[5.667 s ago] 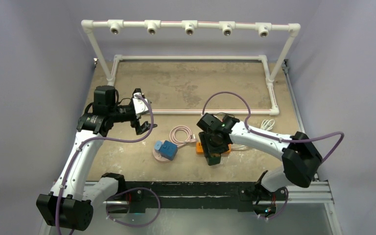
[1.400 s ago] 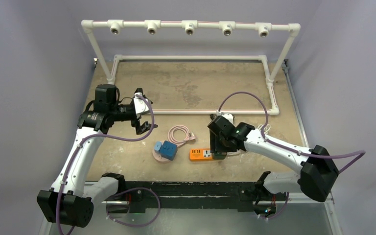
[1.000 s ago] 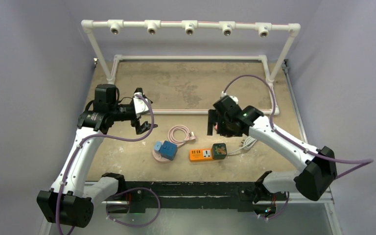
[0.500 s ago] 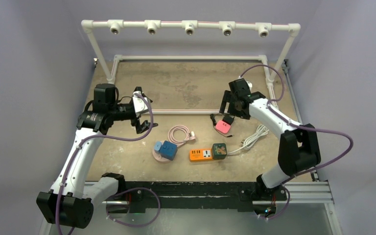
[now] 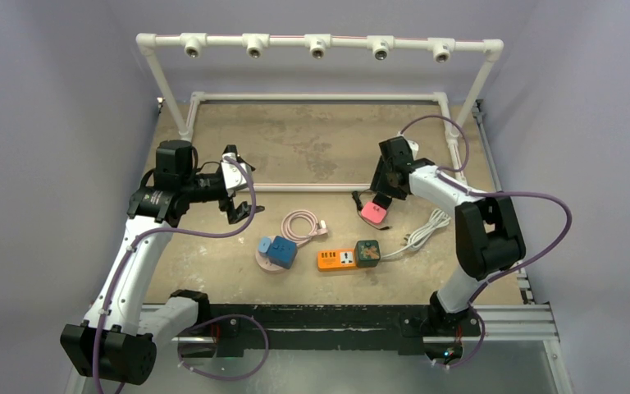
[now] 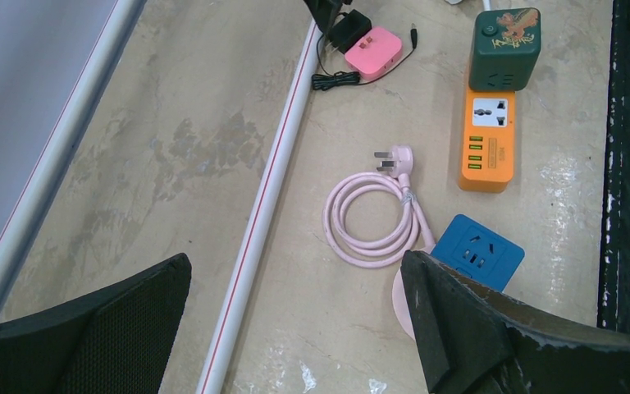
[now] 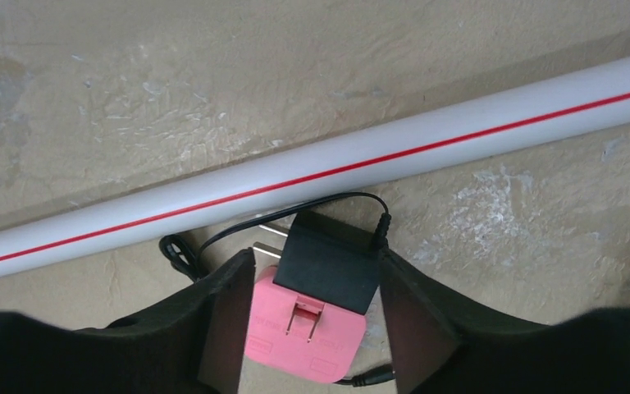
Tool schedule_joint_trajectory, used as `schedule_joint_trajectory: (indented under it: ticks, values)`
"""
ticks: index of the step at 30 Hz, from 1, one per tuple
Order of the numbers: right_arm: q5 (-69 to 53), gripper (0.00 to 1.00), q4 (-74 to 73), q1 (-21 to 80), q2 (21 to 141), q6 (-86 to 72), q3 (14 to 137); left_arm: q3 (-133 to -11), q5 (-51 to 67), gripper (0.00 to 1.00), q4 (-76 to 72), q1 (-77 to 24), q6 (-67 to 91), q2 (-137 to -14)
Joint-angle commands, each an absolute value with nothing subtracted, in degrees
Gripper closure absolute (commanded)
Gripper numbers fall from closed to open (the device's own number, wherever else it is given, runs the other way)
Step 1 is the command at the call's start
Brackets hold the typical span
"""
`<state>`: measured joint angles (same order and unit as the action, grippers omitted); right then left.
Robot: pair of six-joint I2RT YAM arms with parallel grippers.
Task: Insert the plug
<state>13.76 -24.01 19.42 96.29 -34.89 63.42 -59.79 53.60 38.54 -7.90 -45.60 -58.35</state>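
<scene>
Black plug (image 7: 328, 267) sits inside the parted right gripper (image 7: 313, 258).

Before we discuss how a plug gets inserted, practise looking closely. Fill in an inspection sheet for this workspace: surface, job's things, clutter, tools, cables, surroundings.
Surface: beige tabletop, stained and scuffed.
Job's things: orange power strip with a green cube adapter at one end; black adapter lying beside a pink block; pink plug lying free.
Clutter: blue socket block on a pink round base.
Tools: left tool open and empty above the table; right tool flanks the black adapter, grip unclear.
Cables: coiled pink cable; white cable beside the strip; thin black lead.
Surroundings: white pipe frame; plain walls.
</scene>
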Motion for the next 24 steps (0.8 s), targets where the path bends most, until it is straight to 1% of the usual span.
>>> schedule_joint_trajectory:
  ticks: [1,3,7,12,15,17,22,23,24]
  values:
    - [14.7,0.46,-21.2,19.1,95.8,-37.5,60.6,-62.1,53.8,0.01,37.7,-7.8,-44.8,-57.1]
    - [14.1,0.48,-20.9,19.1,96.1,-38.0,59.6,-62.2,53.8,0.01,37.8,-7.8,-44.8,-57.1]
    - [14.7,0.47,-19.8,19.1,97.1,-38.1,58.3,-62.4,53.5,0.01,37.8,-7.8,-44.8,-57.1]
    - [15.3,0.37,-19.8,19.1,98.5,-38.0,59.2,-62.8,53.6,0.01,38.3,-7.8,-45.0,-57.1]
    - [15.1,0.37,-19.8,19.1,98.0,-38.0,59.0,-62.9,53.3,0.01,38.7,-7.8,-45.2,-57.0]
    - [15.1,0.38,-19.9,19.1,97.1,-38.0,58.5,-62.9,53.2,0.01,38.9,-7.8,-45.4,-56.9]
    - [15.2,0.48,-20.0,19.1,95.5,-39.0,56.2,-62.9,53.4,0.01,39.0,-7.8,-45.3,-56.9]
    - [15.0,0.50,-19.7,19.1,95.4,-39.2,55.8,-62.8,53.4,0.01,38.9,-7.8,-45.2,-57.0]
    - [14.9,0.55,-19.5,19.1,95.3,-39.2,55.6,-62.8,53.4,0.01,38.9,-7.8,-45.1,-57.0]
